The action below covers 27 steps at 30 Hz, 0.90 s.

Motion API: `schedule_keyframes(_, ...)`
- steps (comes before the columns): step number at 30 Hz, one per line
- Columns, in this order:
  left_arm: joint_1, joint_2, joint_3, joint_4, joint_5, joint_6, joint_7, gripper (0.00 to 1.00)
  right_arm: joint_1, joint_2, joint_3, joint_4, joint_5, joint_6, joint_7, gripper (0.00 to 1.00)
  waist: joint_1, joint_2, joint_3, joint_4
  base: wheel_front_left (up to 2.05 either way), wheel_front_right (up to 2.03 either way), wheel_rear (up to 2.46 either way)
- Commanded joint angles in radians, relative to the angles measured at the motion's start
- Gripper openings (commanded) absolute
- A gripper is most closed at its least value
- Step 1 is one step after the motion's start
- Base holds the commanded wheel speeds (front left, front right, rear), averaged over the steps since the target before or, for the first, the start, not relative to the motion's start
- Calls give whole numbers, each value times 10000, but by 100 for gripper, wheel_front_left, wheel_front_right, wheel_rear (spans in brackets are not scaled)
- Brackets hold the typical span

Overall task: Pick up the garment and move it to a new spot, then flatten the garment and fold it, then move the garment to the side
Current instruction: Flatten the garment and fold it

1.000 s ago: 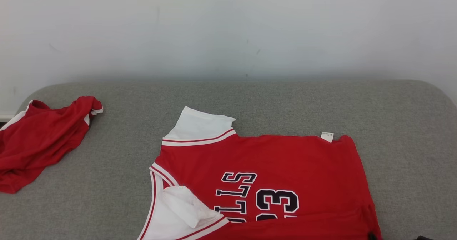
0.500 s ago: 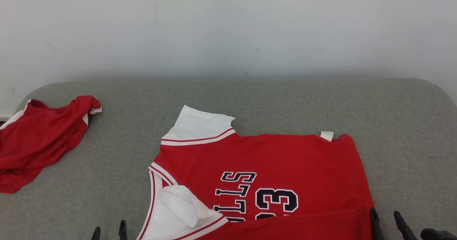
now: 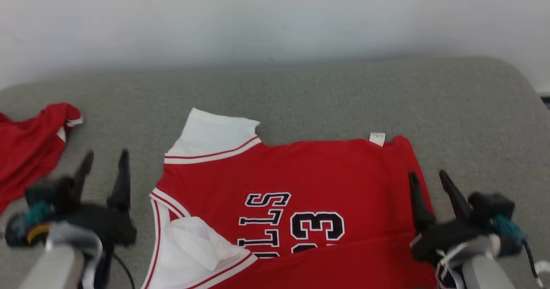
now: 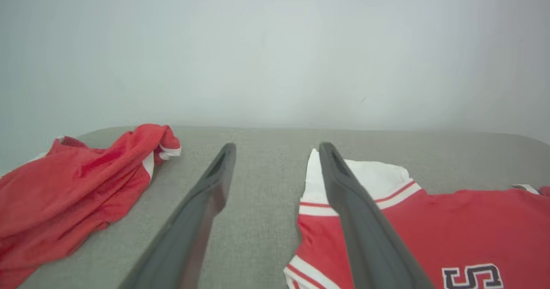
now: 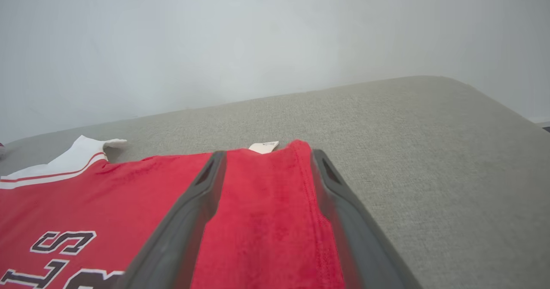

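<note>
The garment [image 3: 326,173] is a red jersey with white sleeves and dark lettering, spread flat on the grey padded surface [image 3: 322,87], its near edge folded over as a red strip. My left gripper [image 3: 106,152] is open above bare grey fabric, just left of the jersey's white sleeve [image 3: 210,132]. In the left wrist view that gripper [image 4: 276,147] has nothing between its fingers, with the jersey [image 4: 451,224] to its right. My right gripper [image 3: 427,174] is open over the jersey's right edge. The right wrist view has its fingers [image 5: 267,153] straddling the red hem [image 5: 262,220], apart from the cloth.
A second red garment [image 3: 25,147] lies crumpled at the far left of the surface, also seen from the left wrist [image 4: 73,190]. A white wall [image 3: 275,13] stands behind. Bare grey fabric stretches behind and to the right of the jersey [image 5: 429,151].
Both grippers have opened and risen from the bottom edge into the head view beside the jersey. The head camera itself has shifted; the jersey lies as before.
</note>
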Motion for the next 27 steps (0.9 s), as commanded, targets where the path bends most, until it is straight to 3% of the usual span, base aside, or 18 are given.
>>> schedule_keyframes(1, -750, 166, 27, 184, -1, -177, 308, 100, -635, 32, 174, 260, -29, -17, -84, 100, -1, 0, 1214, -869, 0, 0, 0)
schedule_keyframes(6, -2865, 470, 147, 1159, -476, -752, 1522, 100, -2500, 146, 570, 1384, -19, -17, -407, 100, -1, 0, 2204, -1445, 0, 0, 0)
schedule_keyframes(12, -4738, 702, -125, 2593, -345, -1136, 2465, 100, -4215, 340, 1047, 2628, 101, -17, -742, 100, -1, 0, 2971, -1915, 0, 0, 0)
schedule_keyframes(27, -6500, 579, -772, 5330, -35, -1516, 2629, 100, -5656, 541, 1909, 4007, 457, -17, -1192, 100, -1, 0, 3539, -2399, 0, 0, 0)
